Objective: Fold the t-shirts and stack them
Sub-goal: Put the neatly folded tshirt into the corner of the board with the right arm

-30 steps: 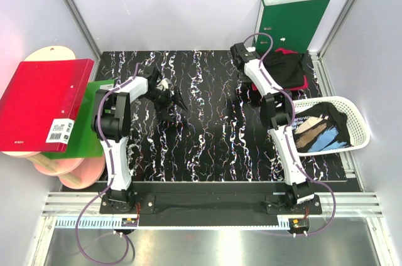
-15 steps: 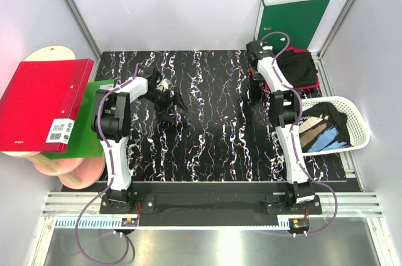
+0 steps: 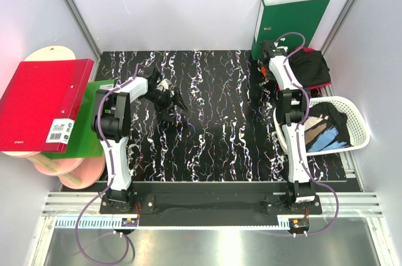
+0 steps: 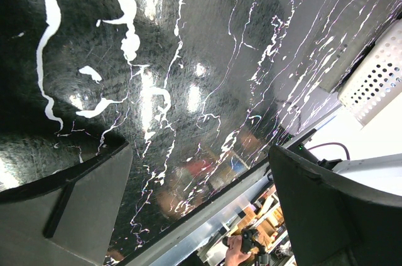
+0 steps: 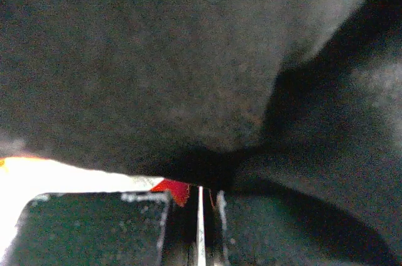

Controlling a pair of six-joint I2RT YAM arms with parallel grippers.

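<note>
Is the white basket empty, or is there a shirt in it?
Not empty. In the top view a black printed t-shirt lies bunched inside the white basket, tan and blue print facing up.

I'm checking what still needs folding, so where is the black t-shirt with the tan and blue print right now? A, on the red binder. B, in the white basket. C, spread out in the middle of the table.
B: the printed black t-shirt lies bunched inside the white basket on the right side.

Black tee (image 3: 313, 67) piled upper right, a pink one (image 5: 171, 189) peeking out under it; a printed tee (image 3: 321, 129), also black, crumpled in the basket (image 3: 360, 123) mid-right.
</note>
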